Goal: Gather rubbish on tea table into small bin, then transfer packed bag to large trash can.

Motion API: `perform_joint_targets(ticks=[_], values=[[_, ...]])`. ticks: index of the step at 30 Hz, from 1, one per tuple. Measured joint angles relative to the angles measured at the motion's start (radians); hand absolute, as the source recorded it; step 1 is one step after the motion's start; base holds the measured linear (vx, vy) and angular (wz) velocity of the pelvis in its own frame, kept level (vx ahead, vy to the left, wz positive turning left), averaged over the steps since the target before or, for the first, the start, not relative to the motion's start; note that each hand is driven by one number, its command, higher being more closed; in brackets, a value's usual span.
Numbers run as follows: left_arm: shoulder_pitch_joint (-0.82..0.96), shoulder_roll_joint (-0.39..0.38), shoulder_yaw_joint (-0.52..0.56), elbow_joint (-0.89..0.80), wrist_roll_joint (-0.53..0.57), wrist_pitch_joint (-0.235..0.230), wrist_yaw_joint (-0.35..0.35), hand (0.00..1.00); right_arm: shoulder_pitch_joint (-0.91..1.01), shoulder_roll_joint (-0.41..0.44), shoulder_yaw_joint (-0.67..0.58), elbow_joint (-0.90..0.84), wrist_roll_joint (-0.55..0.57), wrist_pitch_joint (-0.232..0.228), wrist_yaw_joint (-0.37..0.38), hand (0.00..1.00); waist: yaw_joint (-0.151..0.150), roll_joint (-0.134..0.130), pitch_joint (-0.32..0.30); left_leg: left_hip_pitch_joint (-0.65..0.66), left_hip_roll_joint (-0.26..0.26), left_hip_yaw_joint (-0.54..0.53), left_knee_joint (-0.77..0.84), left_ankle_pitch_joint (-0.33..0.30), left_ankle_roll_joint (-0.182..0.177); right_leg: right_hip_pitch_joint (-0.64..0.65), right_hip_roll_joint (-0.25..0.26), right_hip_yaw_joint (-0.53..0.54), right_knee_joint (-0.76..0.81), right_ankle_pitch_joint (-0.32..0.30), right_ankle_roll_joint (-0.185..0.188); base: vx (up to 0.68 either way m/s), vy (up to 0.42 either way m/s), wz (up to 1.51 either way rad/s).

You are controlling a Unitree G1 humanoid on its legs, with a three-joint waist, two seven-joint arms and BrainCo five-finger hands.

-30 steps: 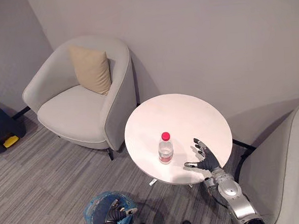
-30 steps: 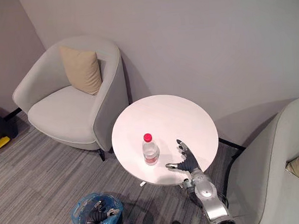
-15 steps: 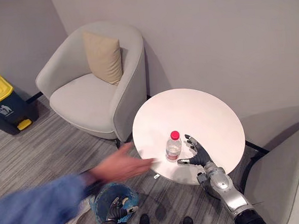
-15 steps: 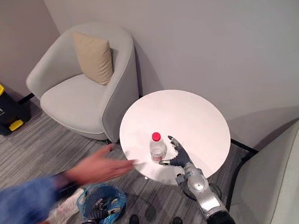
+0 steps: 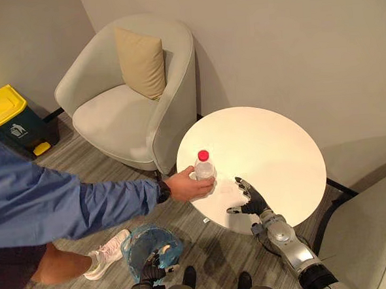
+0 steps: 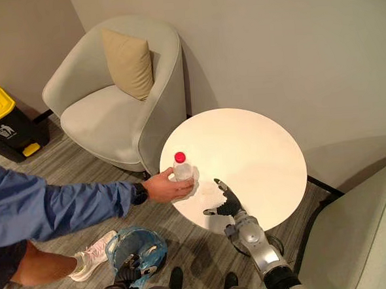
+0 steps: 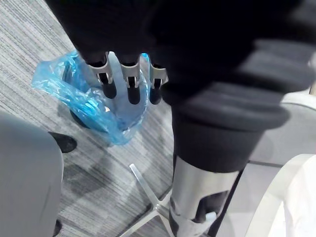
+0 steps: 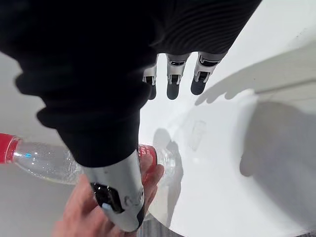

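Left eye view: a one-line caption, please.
A person's hand grips the red-capped bottle on the round white table, with the right robot hand open beside it.

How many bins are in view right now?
2. A small bin with a blue bag stands below the table's near edge, at the left hand. A big bin with a yellow lid stands far left, beside the armchair. None seems hidden.

Round white tea table (image 5: 278, 136) carries one clear, red-capped bottle (image 5: 204, 168), upright near the edge, just left of the right hand (image 5: 252, 203), not touching.
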Motion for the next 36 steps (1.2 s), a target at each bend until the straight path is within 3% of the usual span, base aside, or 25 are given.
perform_joint_targets(ticks=[36], values=[[0.001, 0.0, 0.0, -0.006, 0.008, 0.0, 0.0, 0.0, -0.015, 0.017, -0.038, -0.052, -0.036, -0.002, -0.025, 0.0, 0.0, -0.007, 0.004, 0.033, 0.003, 0.012, -0.029, 0.006, 0.001, 0.016, 0.001, 0.008, 0.0, -0.003, -0.001, -0.01, -0.001, -0.01]])
